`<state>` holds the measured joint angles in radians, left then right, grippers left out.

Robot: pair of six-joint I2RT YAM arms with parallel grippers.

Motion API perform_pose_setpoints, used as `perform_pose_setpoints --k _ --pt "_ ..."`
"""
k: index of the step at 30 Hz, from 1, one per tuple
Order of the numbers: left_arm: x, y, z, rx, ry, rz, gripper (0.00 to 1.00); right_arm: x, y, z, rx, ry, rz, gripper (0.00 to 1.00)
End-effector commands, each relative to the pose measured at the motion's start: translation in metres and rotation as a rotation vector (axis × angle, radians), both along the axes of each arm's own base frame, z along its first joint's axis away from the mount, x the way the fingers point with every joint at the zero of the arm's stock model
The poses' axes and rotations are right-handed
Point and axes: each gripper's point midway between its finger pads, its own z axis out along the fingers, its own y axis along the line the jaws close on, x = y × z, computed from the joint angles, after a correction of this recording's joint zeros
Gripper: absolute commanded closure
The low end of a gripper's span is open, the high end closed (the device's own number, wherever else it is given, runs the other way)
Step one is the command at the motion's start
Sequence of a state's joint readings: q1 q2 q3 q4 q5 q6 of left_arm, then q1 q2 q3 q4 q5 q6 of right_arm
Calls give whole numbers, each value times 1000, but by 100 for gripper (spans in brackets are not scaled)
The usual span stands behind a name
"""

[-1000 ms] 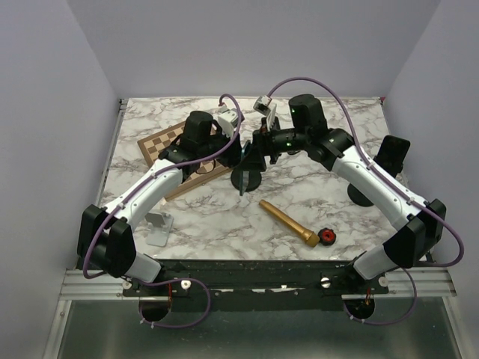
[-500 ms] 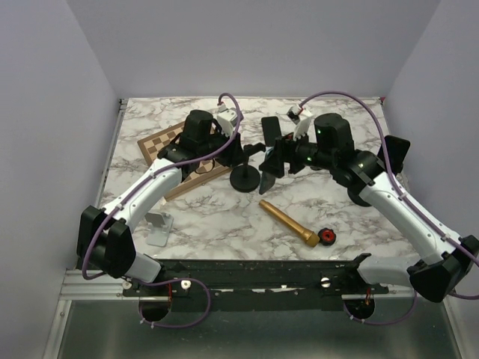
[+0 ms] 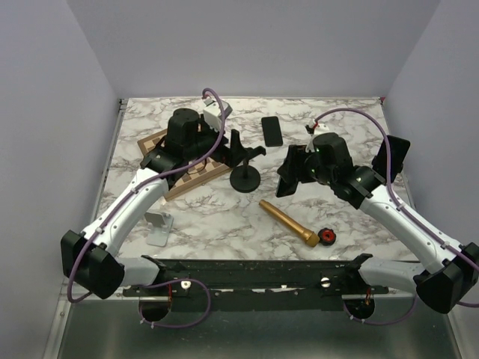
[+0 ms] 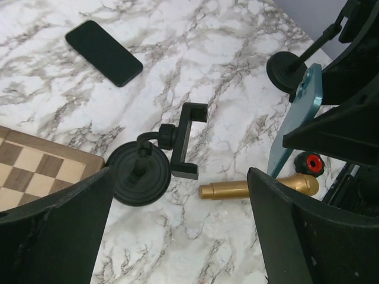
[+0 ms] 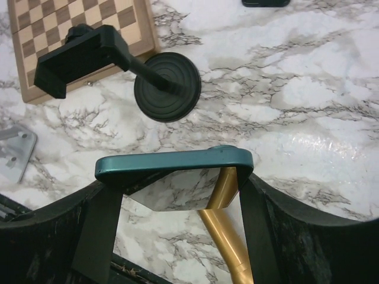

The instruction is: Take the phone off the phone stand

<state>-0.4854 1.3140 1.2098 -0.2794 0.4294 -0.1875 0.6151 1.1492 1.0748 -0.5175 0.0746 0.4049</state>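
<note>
The black phone stand (image 3: 245, 176) stands at mid-table on its round base, its clamp (image 4: 186, 139) holding nothing. The teal phone (image 5: 174, 163) hangs in the air to the right of the stand, gripped across its width by my right gripper (image 5: 177, 183). In the top view that gripper (image 3: 288, 178) is clear of the stand. In the left wrist view the phone (image 4: 296, 118) shows edge-on at the right. My left gripper (image 4: 177, 195) is open wide just left of and above the stand (image 4: 139, 174), touching nothing.
A black phone (image 3: 272, 131) lies flat behind the stand. A chessboard (image 3: 176, 161) sits under the left arm. A gold cylinder (image 3: 288, 222) and a red-black knob (image 3: 327, 236) lie in front. A silver bracket (image 3: 159, 228) is near left. A second stand (image 3: 389, 157) stands at the right edge.
My right gripper has carried the teal phone off the stand's clamp and away to the right. My left gripper has opened and risen a little beside the stand.
</note>
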Motion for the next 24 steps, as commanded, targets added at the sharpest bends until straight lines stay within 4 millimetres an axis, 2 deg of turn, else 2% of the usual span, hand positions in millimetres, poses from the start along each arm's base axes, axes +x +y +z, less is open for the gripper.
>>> perform_pose_setpoints --k 1,10,13,18,24 --pt "2 28 43 -14 -152 145 1 17 -18 2 -10 -38 -167 99" --pt "-5 85 82 -10 -329 423 1 48 -47 -30 -141 33 -321 99" --pt "-9 96 93 -19 -373 463 2 62 -59 -45 -178 86 -357 99" --pt "-12 102 99 -42 -392 489 2 98 -72 -76 -262 160 -384 99" --pt "-13 86 96 -63 -367 411 1 153 -70 -98 -345 201 -418 100"
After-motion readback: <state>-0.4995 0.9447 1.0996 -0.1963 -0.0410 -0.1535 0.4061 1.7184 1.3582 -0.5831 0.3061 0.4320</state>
